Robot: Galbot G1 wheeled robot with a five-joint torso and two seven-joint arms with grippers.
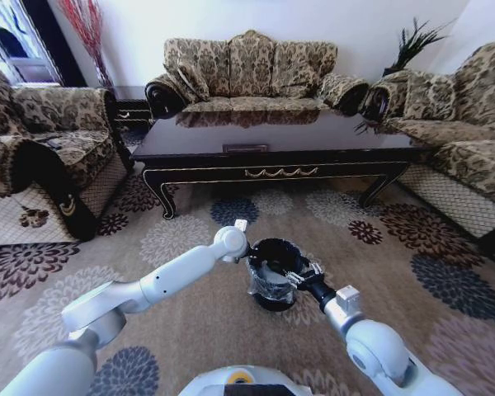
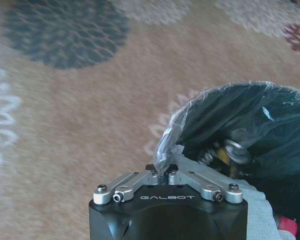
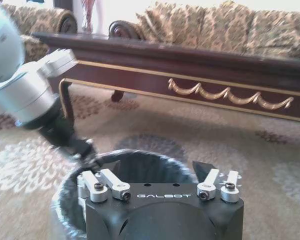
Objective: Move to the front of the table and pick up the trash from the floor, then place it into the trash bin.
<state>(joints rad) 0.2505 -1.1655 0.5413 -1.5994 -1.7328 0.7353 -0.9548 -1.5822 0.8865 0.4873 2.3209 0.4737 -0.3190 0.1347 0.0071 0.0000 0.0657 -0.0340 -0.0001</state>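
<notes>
Head view: we are fitting the liner over the rim | left gripper point(image 1: 249, 252) pinching the trash bin point(image 1: 274, 285) liner | right gripper point(image 1: 299, 275) spread wide over it | next: let go.

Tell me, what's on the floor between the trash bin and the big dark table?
Just bare carpet. The head view shows nothing lying between the trash bin and the table.

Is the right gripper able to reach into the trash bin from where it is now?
Probably yes: the right gripper hangs open over the trash bin; the left gripper only pinches the liner's rim.
</notes>
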